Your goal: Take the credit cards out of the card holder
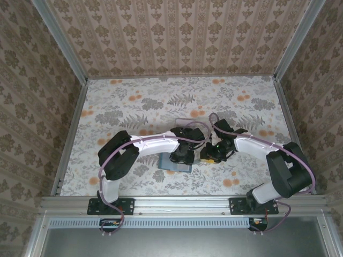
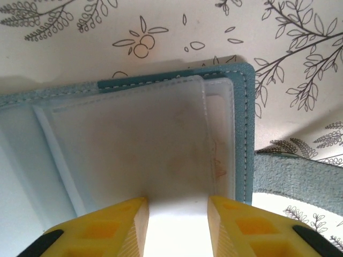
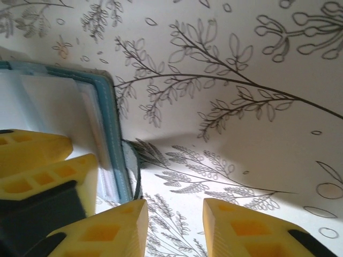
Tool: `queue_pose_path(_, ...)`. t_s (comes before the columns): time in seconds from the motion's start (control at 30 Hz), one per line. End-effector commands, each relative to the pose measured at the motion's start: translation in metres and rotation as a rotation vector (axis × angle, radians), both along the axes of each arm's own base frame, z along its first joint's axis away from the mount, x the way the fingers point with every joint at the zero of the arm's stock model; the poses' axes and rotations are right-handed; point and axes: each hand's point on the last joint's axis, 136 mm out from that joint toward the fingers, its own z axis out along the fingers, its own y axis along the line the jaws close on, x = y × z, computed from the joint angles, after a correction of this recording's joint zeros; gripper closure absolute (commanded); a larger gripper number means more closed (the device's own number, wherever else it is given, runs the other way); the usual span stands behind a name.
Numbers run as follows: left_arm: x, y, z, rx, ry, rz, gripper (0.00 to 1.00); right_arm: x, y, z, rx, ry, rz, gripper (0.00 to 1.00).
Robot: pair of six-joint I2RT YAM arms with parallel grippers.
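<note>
Teal wallet (image 1: 166,162) lies open on the surface (image 1: 123,101), directly under and ahead of the left pincer (image 2: 177,225). Left fingers (image 2: 120,227) stand partly apart, tips down at the wallet's pale inner panel. Pale material fills the gap between them; can't tell if they pinch it or just rest on it.

Frosted pocket (image 2: 128,139) sits just ahead of the left tips, with grey-blue lining to its left and the stitched teal edge to its right. Cards (image 2: 220,134) show as pale flat layers tucked in the slot behind that pocket, by the stitched edge, inside the wallet. Can't count them.

Right pincer (image 3: 174,230) is spread, with bare surface showing between its fingers. The wallet's stitched edge is just to its left; contact unclear. Teal strap (image 3: 134,171) pokes out past that edge, just ahead of the right pincer's left finger.

From above, both pincers sit side by side mid-surface, the left over the wallet and the right just beside it.
</note>
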Motion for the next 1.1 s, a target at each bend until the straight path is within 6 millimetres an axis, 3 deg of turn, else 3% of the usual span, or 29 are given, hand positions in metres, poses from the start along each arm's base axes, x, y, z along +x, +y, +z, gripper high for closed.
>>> queue_pose_path(0.0,-0.004,0.012,-0.013,0.082,0.015,-0.011,0.63,0.005,0.014,0.013,0.063,-0.025,0.003,0.65)
queue_pose_path(0.27,-0.005,0.012,-0.017,0.085,0.018,-0.012,0.62,0.0,0.021,0.001,0.054,0.005,0.023,0.63)
queue_pose_path(1.07,-0.009,0.013,-0.023,0.079,0.034,-0.019,0.55,0.0,0.014,0.004,0.012,-0.009,0.022,0.61)
